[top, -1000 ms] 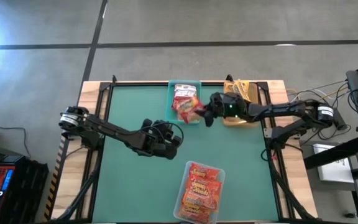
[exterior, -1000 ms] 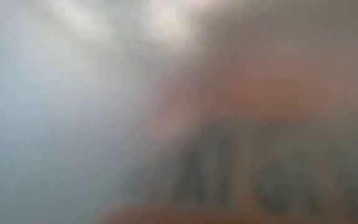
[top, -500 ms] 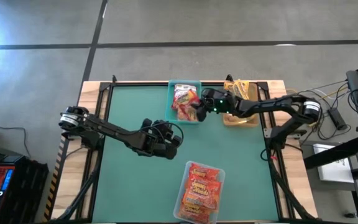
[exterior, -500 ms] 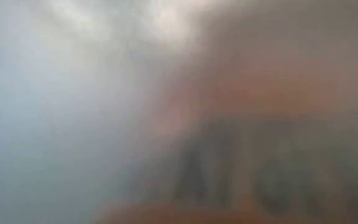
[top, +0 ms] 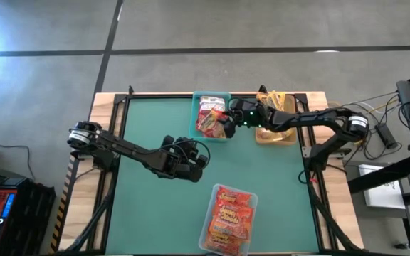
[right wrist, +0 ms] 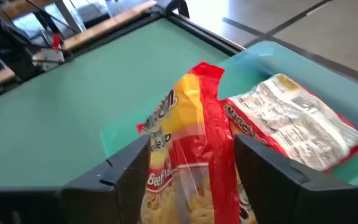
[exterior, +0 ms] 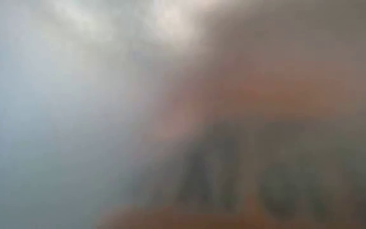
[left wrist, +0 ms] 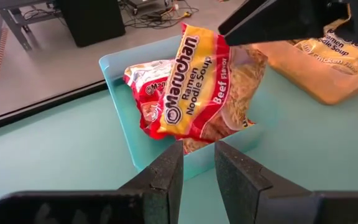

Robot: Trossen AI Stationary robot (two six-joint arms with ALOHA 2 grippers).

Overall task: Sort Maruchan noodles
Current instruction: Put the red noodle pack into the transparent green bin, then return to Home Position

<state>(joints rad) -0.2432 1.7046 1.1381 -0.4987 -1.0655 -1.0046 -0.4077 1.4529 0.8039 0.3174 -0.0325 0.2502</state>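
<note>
Right gripper (top: 228, 122), jaws spread, straddles a beef ramen packet (left wrist: 207, 87) over the teal bin (top: 197, 104) at the table's far edge. Left gripper (left wrist: 197, 163) idle mid-table, jaws parted, empty.

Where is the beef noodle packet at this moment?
In the high view, the beef packet lies over the near edge of the teal bin at the table's far side, between the right gripper's fingers.

"Maruchan Ramen Noodle Soup" packet (left wrist: 204, 87)
</note>
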